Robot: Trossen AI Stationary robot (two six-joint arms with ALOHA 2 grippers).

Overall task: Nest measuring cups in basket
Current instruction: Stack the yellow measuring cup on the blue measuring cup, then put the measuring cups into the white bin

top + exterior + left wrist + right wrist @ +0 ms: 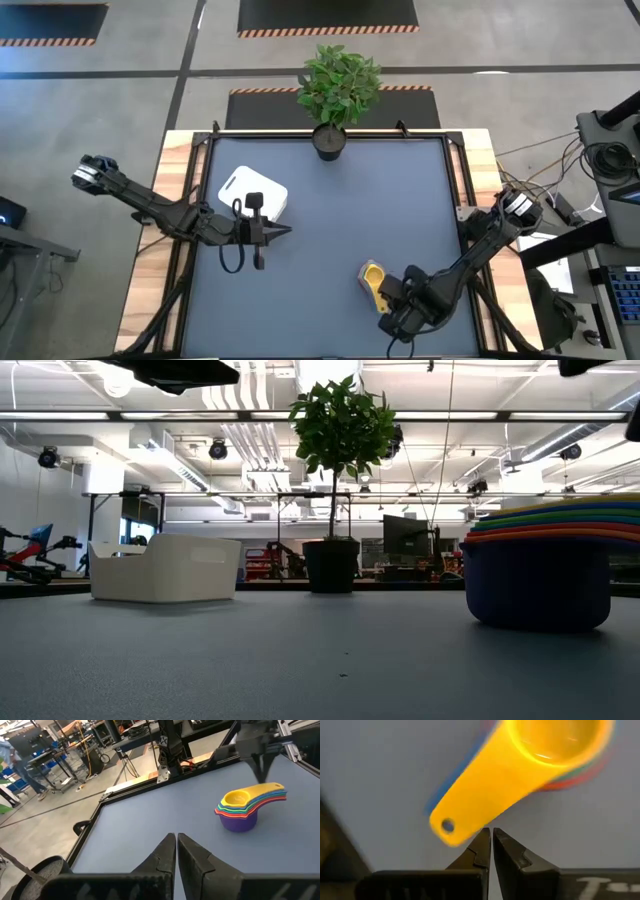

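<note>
Measuring cups (372, 277), nested, lie just beside the closed right tool (397, 312).

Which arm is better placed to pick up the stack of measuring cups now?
The right arm. Its gripper hangs just beside the nested stack of measuring cups, jaws shut near the yellow handle. The left gripper sits by the white basket, far away.

measuring cups (243, 809): smooth glossy plastic, the yellow top cup (530, 765) showing highlights. basket (252, 194): smooth white plastic, matt. table (340, 220): matt blue-grey, finely textured mat; bare wood edge strips (178, 170). plant pot (331, 565): black, matt.
</note>
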